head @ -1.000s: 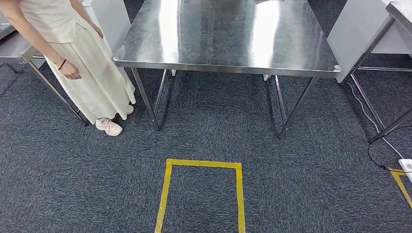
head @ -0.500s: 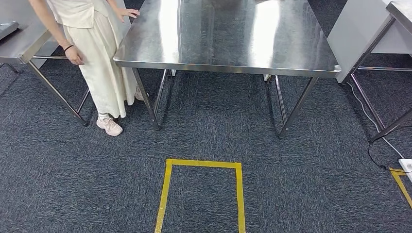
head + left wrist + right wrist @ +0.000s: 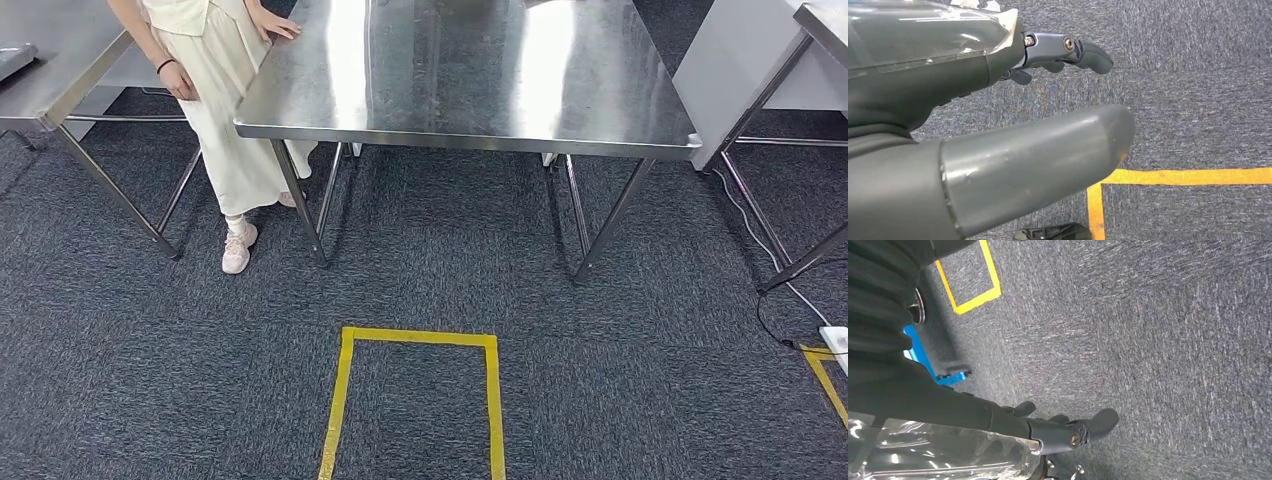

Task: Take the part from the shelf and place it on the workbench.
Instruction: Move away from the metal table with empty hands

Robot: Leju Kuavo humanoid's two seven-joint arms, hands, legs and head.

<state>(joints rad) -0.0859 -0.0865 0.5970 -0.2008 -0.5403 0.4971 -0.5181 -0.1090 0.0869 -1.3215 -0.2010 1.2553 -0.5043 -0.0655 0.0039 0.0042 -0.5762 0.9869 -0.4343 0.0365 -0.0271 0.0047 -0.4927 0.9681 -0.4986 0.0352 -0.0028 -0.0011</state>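
Steel workbench (image 3: 460, 70) straight ahead on dark grey carpet (image 3: 650, 380). At its left edge, a person (image 3: 235, 120) in a cream skirt, with one hand (image 3: 272, 22) resting on that edge. Yellow tape outline (image 3: 345, 400) on the floor near the front edge. Left hand (image 3: 973, 80) hanging over the carpet, fingers loosely apart, grasping nothing. Right hand (image 3: 1048, 432) likewise slack and unladen above the carpet. Cannot tell where the part lies.
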